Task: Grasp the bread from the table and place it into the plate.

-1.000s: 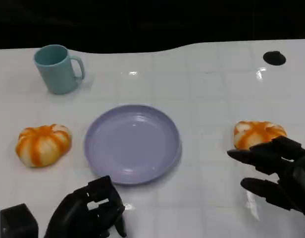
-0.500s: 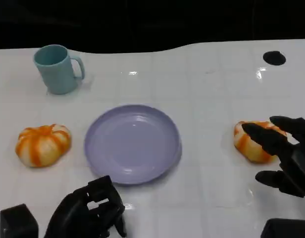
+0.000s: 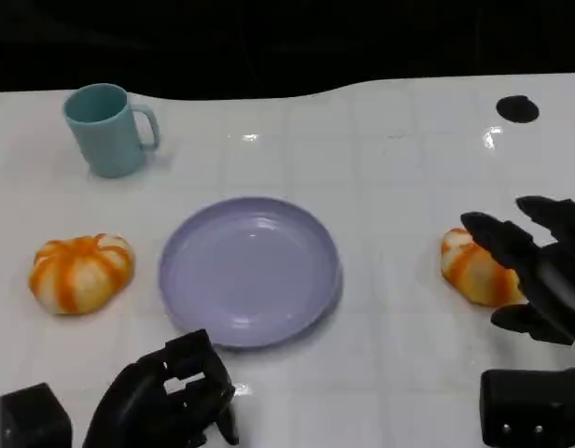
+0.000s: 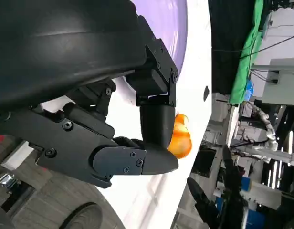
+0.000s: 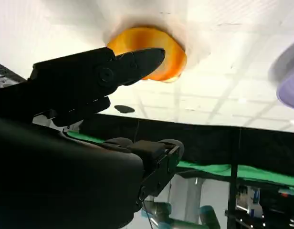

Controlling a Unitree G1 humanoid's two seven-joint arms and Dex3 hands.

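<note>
Two orange-and-white breads lie on the white table: one [image 3: 80,271] left of the lilac plate [image 3: 250,271], one [image 3: 472,273] to its right. My right hand [image 3: 538,273] hovers at the right bread's right side, fingers spread over it and holding nothing. In the right wrist view a finger [image 5: 113,71] reaches across that bread [image 5: 159,50], with the plate's rim [image 5: 291,81] at the edge. My left hand [image 3: 166,401] hovers near the table's front edge, below the plate, fingers curled in on nothing. The left wrist view shows the plate [image 4: 173,24] and a bread [image 4: 181,138] past the fingers.
A teal mug [image 3: 108,129] stands at the back left. A small black disc [image 3: 517,108] lies at the back right. Bare white table lies between the plate and the right bread.
My right hand has moved away from me and to the right, from the bread's near side to over its right side, fingers still spread. The left hand has not moved.
</note>
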